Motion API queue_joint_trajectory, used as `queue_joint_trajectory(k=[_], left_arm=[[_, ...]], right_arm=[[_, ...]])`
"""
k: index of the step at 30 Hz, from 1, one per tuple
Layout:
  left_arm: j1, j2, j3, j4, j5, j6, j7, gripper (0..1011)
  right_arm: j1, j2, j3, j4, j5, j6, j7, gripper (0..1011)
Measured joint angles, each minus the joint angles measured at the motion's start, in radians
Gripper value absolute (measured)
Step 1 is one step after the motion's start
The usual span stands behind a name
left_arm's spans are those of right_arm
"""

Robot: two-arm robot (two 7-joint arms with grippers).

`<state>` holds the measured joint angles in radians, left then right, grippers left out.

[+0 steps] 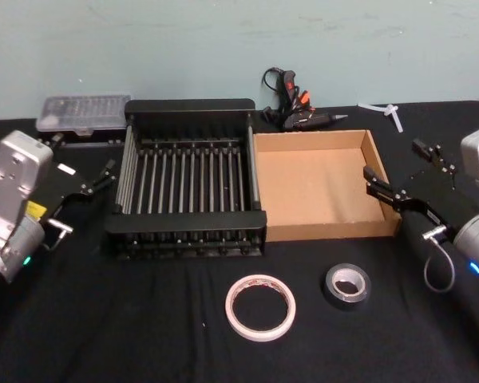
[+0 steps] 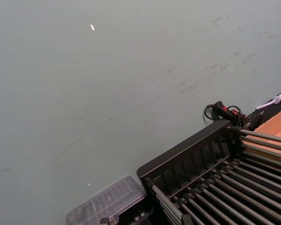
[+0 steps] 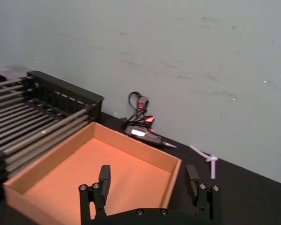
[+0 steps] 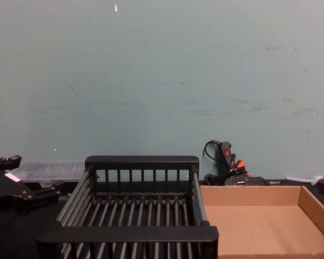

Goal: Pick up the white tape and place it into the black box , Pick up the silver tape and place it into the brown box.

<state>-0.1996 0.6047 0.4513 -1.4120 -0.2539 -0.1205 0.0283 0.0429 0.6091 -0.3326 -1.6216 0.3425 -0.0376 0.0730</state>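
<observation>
The white tape (image 1: 260,307) and silver tape (image 1: 348,285) are laid flat on the desk (image 1: 128,327), before the black box (image 1: 188,187) and brown box (image 1: 319,187). The right gripper (image 3: 149,180) is held with jaws open; the left gripper's (image 1: 104,177) jaws cannot be told.

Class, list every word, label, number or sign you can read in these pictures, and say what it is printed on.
No text can be read anywhere.
White tape: red marks on the inner core, too small to read.
Left gripper: a yellow sticker and a white label on its arm, both too blurred to read.
Black box, brown box, silver tape: no print visible.
</observation>
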Motion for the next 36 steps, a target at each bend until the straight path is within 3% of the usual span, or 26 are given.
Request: queue_joint_trajectory(k=[9, 18, 36], left_arm=[[0.000, 0.000, 0.000, 0.000, 0.000, 0.000, 0.000, 1001], [0.000, 0.000, 0.000, 0.000, 0.000, 0.000, 0.000, 1001], [0.000, 0.000, 0.000, 0.000, 0.000, 0.000, 0.000, 1001]], right_arm=[[-0.076, 0.016, 0.036, -0.112, 0.059, 0.101, 0.032, 1002], [-0.151, 0.026, 0.072, -0.206, 0.110, 0.247, 0.048, 1002], [-0.219, 0.044, 0.101, -0.283, 0.141, 0.475, 0.084, 1002]])
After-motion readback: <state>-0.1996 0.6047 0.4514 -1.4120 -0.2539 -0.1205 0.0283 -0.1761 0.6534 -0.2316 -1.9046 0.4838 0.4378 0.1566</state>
